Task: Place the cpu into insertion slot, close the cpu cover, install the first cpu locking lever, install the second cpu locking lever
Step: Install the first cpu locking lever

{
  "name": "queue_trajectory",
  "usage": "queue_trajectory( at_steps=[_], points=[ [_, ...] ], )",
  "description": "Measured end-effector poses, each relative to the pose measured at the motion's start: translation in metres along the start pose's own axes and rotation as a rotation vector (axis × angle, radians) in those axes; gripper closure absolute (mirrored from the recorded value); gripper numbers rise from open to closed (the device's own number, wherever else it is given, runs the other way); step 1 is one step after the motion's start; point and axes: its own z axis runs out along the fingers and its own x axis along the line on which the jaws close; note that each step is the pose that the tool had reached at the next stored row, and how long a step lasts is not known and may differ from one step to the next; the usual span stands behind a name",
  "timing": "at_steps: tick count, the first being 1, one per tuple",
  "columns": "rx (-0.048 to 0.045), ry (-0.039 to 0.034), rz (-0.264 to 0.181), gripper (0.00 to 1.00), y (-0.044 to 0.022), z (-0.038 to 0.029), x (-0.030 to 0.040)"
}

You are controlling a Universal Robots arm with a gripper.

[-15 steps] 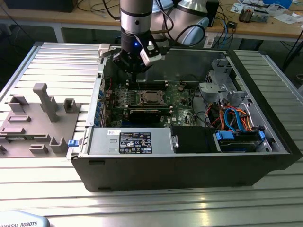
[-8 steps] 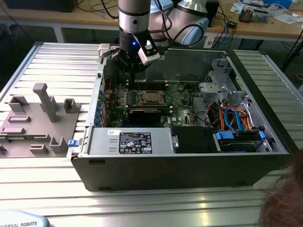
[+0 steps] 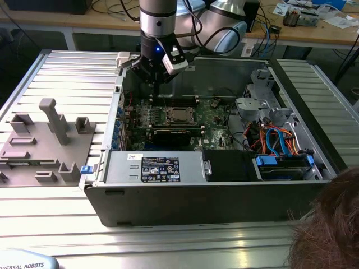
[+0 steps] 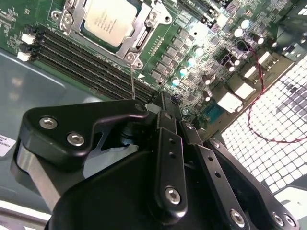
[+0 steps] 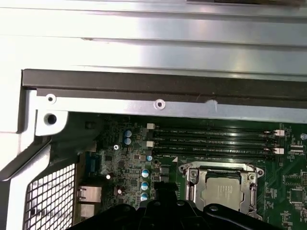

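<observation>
In the exterior view, an open computer case [image 3: 213, 185] lies on its side on a ribbed metal table [image 3: 67, 84]. The robot arm [image 3: 160, 22] comes down from the top of the frame, and its gripper [image 3: 155, 80] hangs over the far edge of the green board [image 3: 216, 126], toward the upper left of the case. The cpu [image 3: 179, 115] sits in its socket near the middle of the board, with the cpu cover [image 3: 179, 107] lying flat around it. The gripper is apart from the socket, up and to the left of it in the frame. A grey plastic holder [image 3: 39, 143] rests on the table at the left, and a person's hair [image 3: 331, 224] fills the lower right corner. A power supply box [image 3: 157, 167] sits along the near side of the case.

In the second wrist view, the black gripper body [image 4: 158, 172] takes the lower half of the frame. It is clenched shut, and nothing shows in its grasp. The cpu [image 4: 109, 18] lies at the upper left, its silver top framed by the cover [image 4: 144, 36], which is down. A thin wire lever [image 4: 133, 81] runs from the socket corner toward the gripper. Black memory slots [image 4: 81, 62] run beside the socket.

In the first wrist view, the cpu [image 5: 220, 190] shows at the lower right under the closed cover [image 5: 192, 184], with memory slots [image 5: 213, 141] just above it in the frame.
</observation>
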Motion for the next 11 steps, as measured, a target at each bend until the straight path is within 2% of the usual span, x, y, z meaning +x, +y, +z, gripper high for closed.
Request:
queue_trajectory(
  at_steps=[11],
  points=[
    [0.0001, 0.0001, 0.0, 0.89, 0.0099, 0.0011, 0.0005]
  ],
)
